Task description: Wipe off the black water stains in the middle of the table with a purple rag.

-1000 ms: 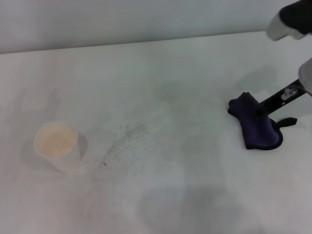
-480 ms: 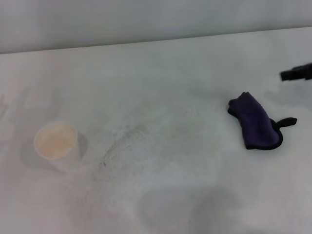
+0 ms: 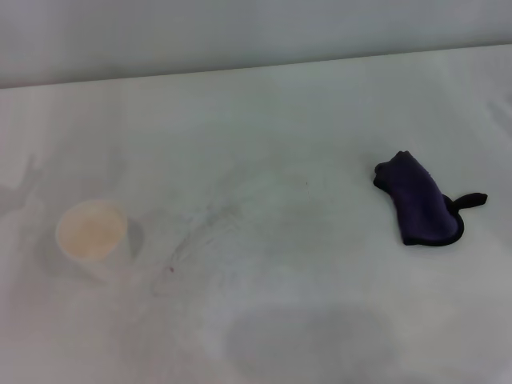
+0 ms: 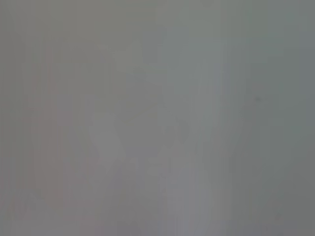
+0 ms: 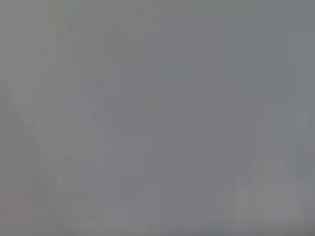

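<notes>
Change: since half a second earlier, the dark tip of the right gripper had left the head view's right edge; the rag stayed where it lay.
Grippers: neither claw showed in any view, so whether each was open or closed could not be told; both wrist views gave only blank grey.
Nearest: bare white table [image 3: 304, 336], with a soft shadow on it.
Near left: a white paper cup [image 3: 92, 237] stood upright, well apart from the rag.
Middle: only faint grey speckles and smears [image 3: 196, 232] curved beside the cup; no solid black blotch was visible, which suggested the stain was already wiped.
Right, farther: the purple rag [image 3: 420, 202] lay crumpled flat on the table, untouched, its thin black loop [image 3: 472, 199] trailing right, likely set down there after use.
Far: the table's back edge met a plain wall.
</notes>
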You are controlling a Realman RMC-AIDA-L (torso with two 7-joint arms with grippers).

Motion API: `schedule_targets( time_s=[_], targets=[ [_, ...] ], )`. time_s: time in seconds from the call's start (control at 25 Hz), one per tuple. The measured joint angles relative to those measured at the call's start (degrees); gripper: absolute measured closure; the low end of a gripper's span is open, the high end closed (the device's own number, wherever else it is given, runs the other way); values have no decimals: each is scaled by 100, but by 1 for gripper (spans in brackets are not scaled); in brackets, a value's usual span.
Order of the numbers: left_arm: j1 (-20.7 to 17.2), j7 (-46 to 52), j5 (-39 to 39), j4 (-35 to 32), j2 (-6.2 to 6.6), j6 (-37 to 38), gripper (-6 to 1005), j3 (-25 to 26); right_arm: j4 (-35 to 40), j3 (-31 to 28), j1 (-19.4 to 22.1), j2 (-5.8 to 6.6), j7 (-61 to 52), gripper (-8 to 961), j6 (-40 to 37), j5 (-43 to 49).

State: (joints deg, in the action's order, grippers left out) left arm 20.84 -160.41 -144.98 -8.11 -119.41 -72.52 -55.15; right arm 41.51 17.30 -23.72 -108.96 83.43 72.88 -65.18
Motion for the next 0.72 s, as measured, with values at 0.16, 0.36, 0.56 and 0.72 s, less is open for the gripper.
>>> schedule_targets(
  time_s=[0.16,0.36,0.56,0.72],
  targets=[
    [15,-42,-38,56,1,35,119,0,-829,-136,239,16,1596,494,-206,-1493],
    [-36,-120,-59,130,-8,30,119,-7,-1564,-180,383,-435,4394,492,-515,-3354],
    [-44,-145,-60,229,-12,23,119,-3,-2985,-173,252,-574,7644,490,-299,-5020],
    [-2,-148,-106,306,-14,68,120,17,-3240,-130,139,-557,8447,489,-488,-5187]
  ],
)
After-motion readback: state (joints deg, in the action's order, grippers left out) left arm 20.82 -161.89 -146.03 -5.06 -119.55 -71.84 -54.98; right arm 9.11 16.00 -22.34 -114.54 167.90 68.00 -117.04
